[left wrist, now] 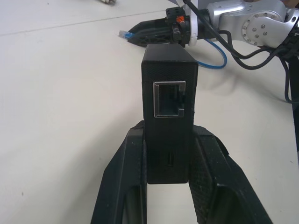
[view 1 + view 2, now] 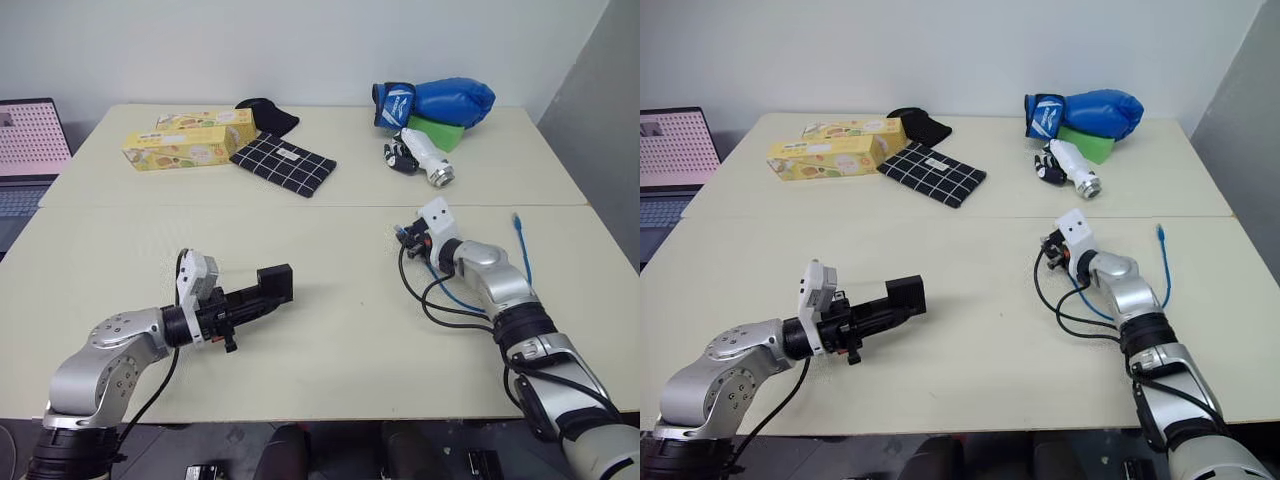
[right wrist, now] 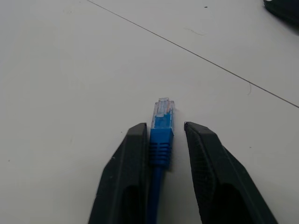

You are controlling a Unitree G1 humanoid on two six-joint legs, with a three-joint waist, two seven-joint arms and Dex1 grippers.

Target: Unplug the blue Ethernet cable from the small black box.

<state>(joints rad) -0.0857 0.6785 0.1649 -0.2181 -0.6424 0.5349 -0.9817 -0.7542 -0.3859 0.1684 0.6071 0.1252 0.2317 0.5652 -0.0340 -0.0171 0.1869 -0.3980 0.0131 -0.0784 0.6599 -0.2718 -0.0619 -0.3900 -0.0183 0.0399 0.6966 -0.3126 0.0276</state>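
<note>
Left fingers (image 1: pixel 166 186) are clamping the small black box (image 1: pixel 169 112) above the desk's (image 2: pixel 330 340) left side, its port showing empty. Right fingers (image 3: pixel 166 154) are standing parted around the blue Ethernet cable's (image 3: pixel 161 133) plug, right side of desk.

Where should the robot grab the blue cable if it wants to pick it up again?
Best on the blue boot just behind the clear plug of the blue Ethernet cable. That part is thicker and firmer than the thin cord. It lies flat on the table between the fingers of the right hand, which stand a little apart, so closing from both sides along the cord's line should probably work.
</note>
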